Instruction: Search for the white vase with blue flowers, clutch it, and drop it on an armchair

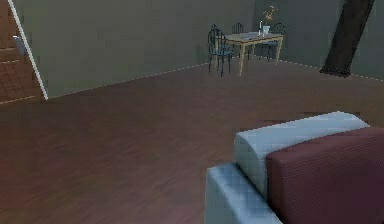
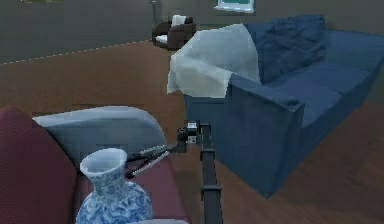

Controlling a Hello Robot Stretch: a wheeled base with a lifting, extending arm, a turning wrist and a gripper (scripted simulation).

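Ahead, in the forward view, a dark wooden floor (image 1: 130, 120) runs out to grey-green walls (image 1: 120, 40). A light wooden surface (image 1: 255, 40) stands far off against them, with dark chairs (image 1: 220, 48) around it and a few things on top that are too small to name. A brown door (image 1: 10, 50) stands at that view's left edge. At its lower right is the armchair (image 1: 320, 170), with pale grey arms and a dark red cushion.

The vase (image 2: 108, 195) is at the bottom of the arm side view, in front of the armchair's red cushion. It is white with a blue pattern all over, round-bellied, with a narrow neck and a flared rim. The picture's edge cuts off its base.

The arm side view brings in the arm (image 2: 208, 180) and the end effector (image 2: 134, 163), whose thin fingers reach toward the vase's rim. Whether it has hold of the vase, or of anything, cannot be told. Beyond stands a blue sofa (image 2: 300, 90) with a white cloth (image 2: 215, 60) draped over its end, and farther out is a small dark seat (image 2: 175, 35).
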